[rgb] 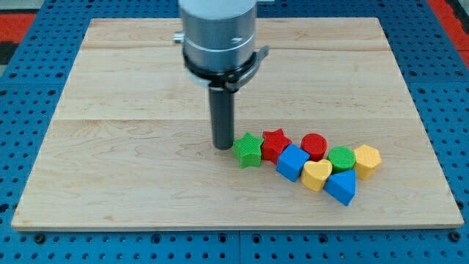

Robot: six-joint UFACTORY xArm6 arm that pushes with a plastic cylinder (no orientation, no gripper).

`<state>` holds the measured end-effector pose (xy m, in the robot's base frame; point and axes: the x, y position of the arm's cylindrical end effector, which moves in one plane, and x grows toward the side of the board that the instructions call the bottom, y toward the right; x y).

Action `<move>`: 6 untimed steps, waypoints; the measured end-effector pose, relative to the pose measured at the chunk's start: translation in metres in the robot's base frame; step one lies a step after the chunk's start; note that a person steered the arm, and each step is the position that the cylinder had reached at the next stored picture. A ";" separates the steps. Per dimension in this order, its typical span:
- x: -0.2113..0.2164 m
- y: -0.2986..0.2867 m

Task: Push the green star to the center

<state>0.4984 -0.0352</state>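
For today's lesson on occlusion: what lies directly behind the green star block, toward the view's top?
Behind the green star-shaped block lies only the bare wooden board. My tip stands at its left, the red star-shaped block at its right. The board under the star is covered.

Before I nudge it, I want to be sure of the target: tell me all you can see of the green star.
The green star is a small, chunky block of matte, plastic-looking material with a flat top, lying flat on the wooden board. It sits at the left end of the block cluster, below and right of the board's middle. The red star touches its right side. My tip stands right against its left edge.
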 end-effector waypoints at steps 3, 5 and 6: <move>0.068 0.015; 0.050 0.047; 0.024 0.055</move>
